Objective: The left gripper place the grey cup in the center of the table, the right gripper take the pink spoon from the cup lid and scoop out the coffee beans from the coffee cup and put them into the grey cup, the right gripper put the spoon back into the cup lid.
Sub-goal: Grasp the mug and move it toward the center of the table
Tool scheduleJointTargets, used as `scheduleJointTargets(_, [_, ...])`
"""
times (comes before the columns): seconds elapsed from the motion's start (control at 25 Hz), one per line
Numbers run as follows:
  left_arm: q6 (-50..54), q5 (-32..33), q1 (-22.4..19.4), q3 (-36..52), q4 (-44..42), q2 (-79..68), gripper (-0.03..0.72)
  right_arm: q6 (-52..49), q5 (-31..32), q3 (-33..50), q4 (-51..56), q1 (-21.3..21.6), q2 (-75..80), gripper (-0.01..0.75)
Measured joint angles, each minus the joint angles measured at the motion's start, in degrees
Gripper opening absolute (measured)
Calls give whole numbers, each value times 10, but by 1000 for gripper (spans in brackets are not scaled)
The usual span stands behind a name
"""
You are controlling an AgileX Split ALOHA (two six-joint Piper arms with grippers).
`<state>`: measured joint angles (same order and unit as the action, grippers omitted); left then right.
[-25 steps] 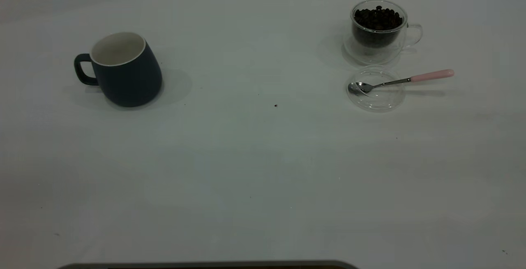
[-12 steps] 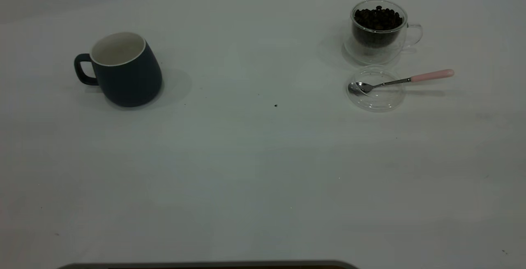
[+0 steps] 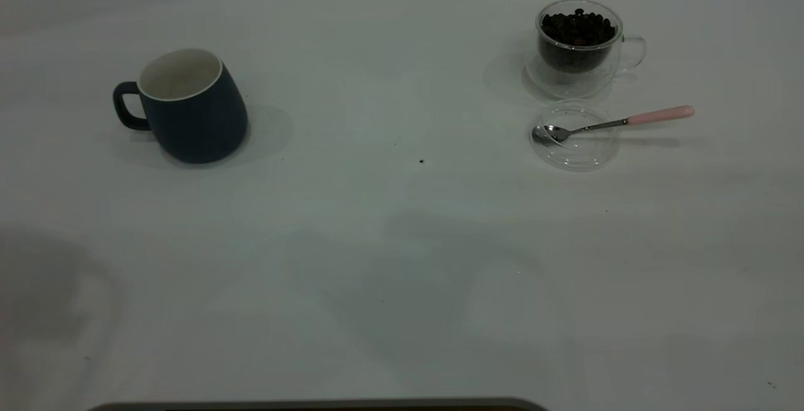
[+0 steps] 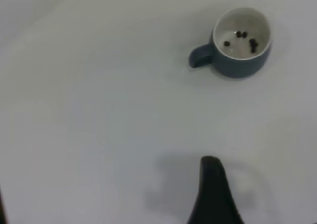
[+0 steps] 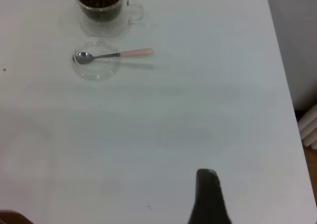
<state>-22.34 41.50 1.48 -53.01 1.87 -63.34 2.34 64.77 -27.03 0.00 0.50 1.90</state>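
The grey cup (image 3: 188,106) stands upright at the table's (image 3: 402,241) left, handle pointing outward. In the left wrist view the grey cup (image 4: 242,43) holds a few coffee beans (image 4: 246,38). The coffee cup (image 3: 578,46) with a heap of coffee beans (image 3: 578,26) stands at the far right. In front of it lies the cup lid (image 3: 575,141) with the pink spoon (image 3: 619,122) across it, bowl on the lid. The left gripper (image 4: 210,160) hovers well short of the grey cup, its jaws open. The right gripper (image 5: 206,173) hovers far from the spoon (image 5: 114,54), its jaws open. Neither gripper shows in the exterior view.
A few tiny dark specks (image 3: 421,161) lie near the table's middle. Soft shadows fall on the table's near left and near middle. The table's right edge (image 5: 282,85) shows in the right wrist view, with the floor beyond it.
Broad soft shadows have appeared on the near left and near middle of the table. The cups, the lid and the spoon have not moved.
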Motion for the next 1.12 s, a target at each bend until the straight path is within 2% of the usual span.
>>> scheduleJointTargets(0.32, [-251, -26, 0, -59, 0, -189, 586, 0, 0, 0, 0, 0, -1, 586])
scheduleJointTargets(0.52, [-355, -44, 0, -68, -5, -281, 586, 0, 0, 0, 0, 0, -2, 586])
scheduleJointTargets(0.76, [-392, -88, 0, -68, -68, -377, 586, 0, 0, 0, 0, 0, -3, 586])
scheduleJointTargets(0.88, [-392, -134, 0, -70, -98, -416, 586, 0, 0, 0, 0, 0, -3, 586])
scheduleJointTargets(1.12, [-415, -224, 0, -75, -104, -490, 586, -1, 0, 0, 0, 0, -3, 586])
